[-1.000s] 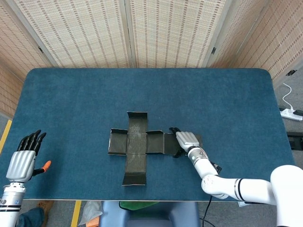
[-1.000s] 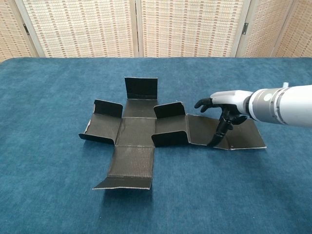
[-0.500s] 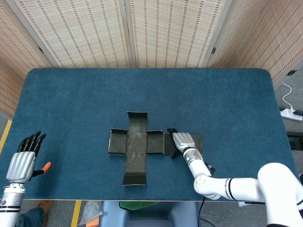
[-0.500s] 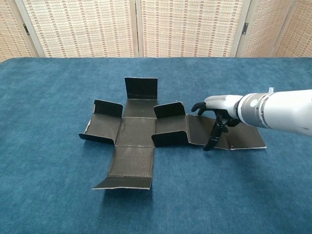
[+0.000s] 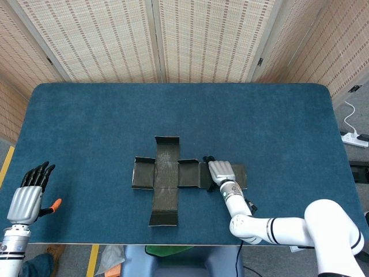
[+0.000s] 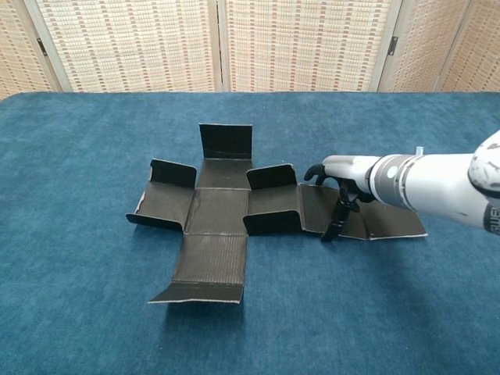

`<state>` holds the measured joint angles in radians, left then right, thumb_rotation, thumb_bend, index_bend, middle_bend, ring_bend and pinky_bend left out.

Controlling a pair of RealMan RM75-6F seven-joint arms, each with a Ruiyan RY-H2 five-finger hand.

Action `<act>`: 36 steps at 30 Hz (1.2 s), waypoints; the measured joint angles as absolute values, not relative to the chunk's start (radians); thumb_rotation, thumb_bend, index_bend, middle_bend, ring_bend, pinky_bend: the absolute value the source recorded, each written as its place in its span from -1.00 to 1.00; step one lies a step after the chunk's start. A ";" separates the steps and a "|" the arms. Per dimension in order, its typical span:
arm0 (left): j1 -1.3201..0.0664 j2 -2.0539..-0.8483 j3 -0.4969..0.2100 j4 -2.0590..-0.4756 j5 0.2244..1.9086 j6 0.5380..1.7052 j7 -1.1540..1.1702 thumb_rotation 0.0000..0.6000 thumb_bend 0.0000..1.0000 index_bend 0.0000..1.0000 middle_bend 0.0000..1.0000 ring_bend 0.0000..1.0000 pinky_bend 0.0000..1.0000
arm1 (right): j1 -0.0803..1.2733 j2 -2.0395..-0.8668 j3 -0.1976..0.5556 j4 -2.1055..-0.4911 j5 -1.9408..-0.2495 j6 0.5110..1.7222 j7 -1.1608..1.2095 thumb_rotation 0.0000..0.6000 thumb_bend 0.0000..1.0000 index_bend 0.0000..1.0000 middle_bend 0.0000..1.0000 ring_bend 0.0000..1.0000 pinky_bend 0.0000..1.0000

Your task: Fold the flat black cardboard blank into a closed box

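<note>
The black cardboard blank (image 5: 166, 176) lies spread in a cross shape at the middle of the table, with its short side flaps (image 6: 272, 176) partly raised. My right hand (image 5: 221, 171) hovers low over the blank's long right panel (image 6: 391, 223), fingers spread and curved down. A dark fingertip (image 6: 336, 223) touches the panel's near edge, and other fingertips (image 6: 313, 170) reach over its far edge. The hand grips nothing. My left hand (image 5: 26, 199) is at the table's near left corner, away from the blank, fingers straight and empty. It does not show in the chest view.
The blue cloth table (image 5: 86, 127) extends wide on every side of the blank. A folding woven screen (image 5: 155, 40) stands behind the far edge. A white power strip (image 5: 354, 137) lies on the floor to the right.
My right hand has slid left along the right panel, closer to the blank's raised inner flap. The blank and my left hand have stayed where they were.
</note>
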<state>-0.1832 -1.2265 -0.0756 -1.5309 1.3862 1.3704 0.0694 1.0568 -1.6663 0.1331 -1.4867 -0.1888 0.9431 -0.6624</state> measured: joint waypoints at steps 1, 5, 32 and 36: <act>-0.183 -1.227 -0.075 -1.528 1.386 1.370 0.066 1.00 -0.50 -1.00 -1.00 -1.00 -0.81 | 1.058 -1.670 0.134 -1.484 -0.186 0.945 -0.667 1.00 -0.82 -0.70 -0.81 0.53 1.00; -0.182 -1.231 -0.075 -1.520 1.388 1.370 0.055 1.00 -0.50 -1.00 -1.00 -1.00 -0.81 | 1.060 -1.683 0.137 -1.476 -0.179 0.961 -0.684 1.00 -0.68 -0.42 -0.70 0.54 1.00; -0.320 -1.318 -0.146 -1.446 1.430 1.297 -0.023 1.00 -0.43 -0.53 -0.55 0.04 0.11 | 0.953 -1.597 0.158 -1.573 -0.477 0.982 -0.560 1.00 -0.33 0.02 -0.15 0.57 1.00; -0.397 -1.375 -0.168 -1.377 1.434 1.229 -0.009 1.00 -0.44 -0.59 -0.58 0.20 0.26 | 0.937 -1.598 0.150 -1.564 -0.568 0.992 -0.540 1.00 -0.33 0.02 -0.15 0.57 1.00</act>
<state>-0.3973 -1.3747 -0.1683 -1.3773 1.4342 1.2287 -0.0087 0.9371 -1.5975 0.1501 -1.5638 -0.5681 0.9917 -0.5403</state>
